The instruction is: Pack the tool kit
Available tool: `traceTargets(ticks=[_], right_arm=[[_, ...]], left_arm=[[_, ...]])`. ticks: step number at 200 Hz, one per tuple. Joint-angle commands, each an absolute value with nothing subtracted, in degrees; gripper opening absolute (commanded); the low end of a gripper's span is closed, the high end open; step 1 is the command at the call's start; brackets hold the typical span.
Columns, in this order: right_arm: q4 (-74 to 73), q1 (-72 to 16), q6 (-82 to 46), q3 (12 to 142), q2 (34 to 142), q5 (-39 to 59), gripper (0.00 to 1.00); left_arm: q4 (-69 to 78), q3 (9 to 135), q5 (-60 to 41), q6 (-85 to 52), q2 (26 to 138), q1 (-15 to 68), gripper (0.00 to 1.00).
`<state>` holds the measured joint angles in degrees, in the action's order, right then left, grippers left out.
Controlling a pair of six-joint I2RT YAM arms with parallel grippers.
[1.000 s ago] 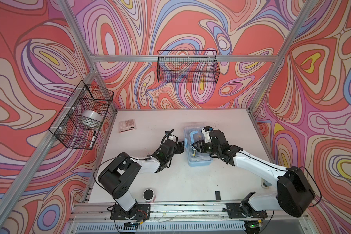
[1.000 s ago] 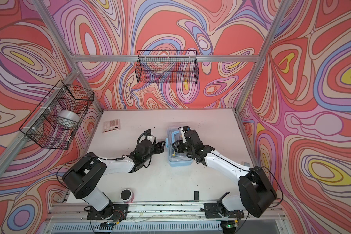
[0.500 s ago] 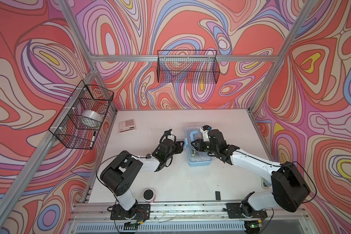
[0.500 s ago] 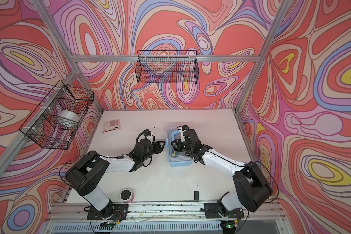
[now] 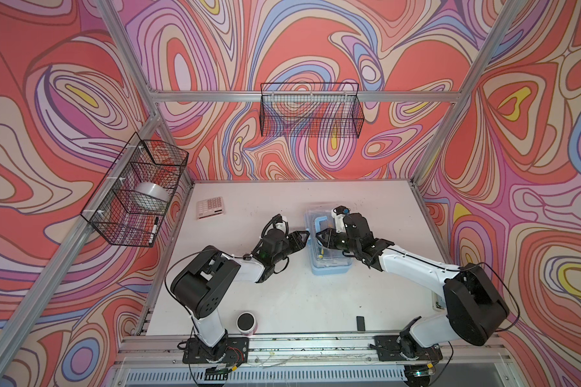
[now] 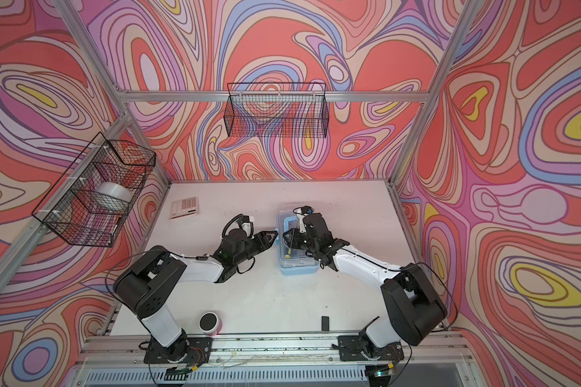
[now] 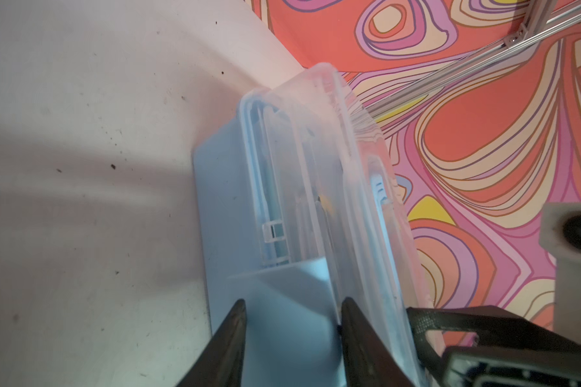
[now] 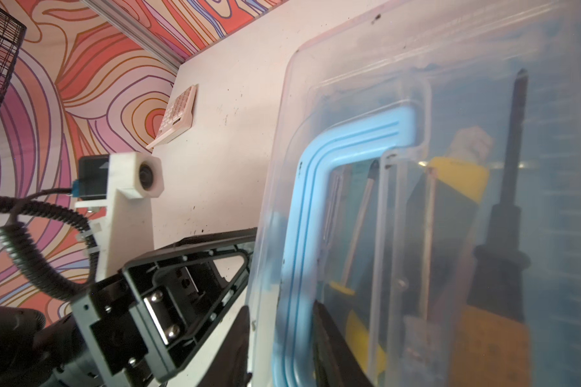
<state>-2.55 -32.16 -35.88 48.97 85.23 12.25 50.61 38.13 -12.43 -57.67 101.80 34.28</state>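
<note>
Case [image 5: 331, 268] mid-surface [image 5: 282, 301] in both top views, lid [image 5: 312, 212] down. Left wrist: left tool [image 7: 292, 303] astride case's side, grip undeterminable. Right wrist: screwdrivers [image 8: 514, 150] inside; right tool [image 8: 282, 308] astride lid's handle. Latching judged outstanding.

Light blue case [image 5: 330, 269] with brighter blue handle [image 8: 302, 207]; yellow-black knife [image 8: 457, 181]; pink-white calculator [image 5: 209, 207]; white table [image 5: 299, 301]; black wire baskets [image 5: 311, 134]; white-and-black arms [image 5: 413, 264]; walls [image 5: 316, 40] swirl coral, lilac, yellow.
</note>
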Motion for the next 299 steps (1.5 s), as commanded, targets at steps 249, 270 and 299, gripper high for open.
traceTargets(ticks=[249, 270, 299], right_arm=[[12.0, -32.9, -34.0, 50.8, 84.0, 9.4, 0.26], [12.0, -32.9, -34.0, 50.9, 83.8, 9.2, 0.26], [12.2, -32.9, -33.7, 51.2, 84.0, 8.9, 0.26]], left_arm=[[7.9, 51.5, -12.3, -46.8, 96.2, 33.2, 0.41], [4.2, 53.1, -11.5, -45.7, 94.5, 33.2, 0.43], [0.3, 55.8, -11.0, -44.0, 93.8, 33.3, 0.49]])
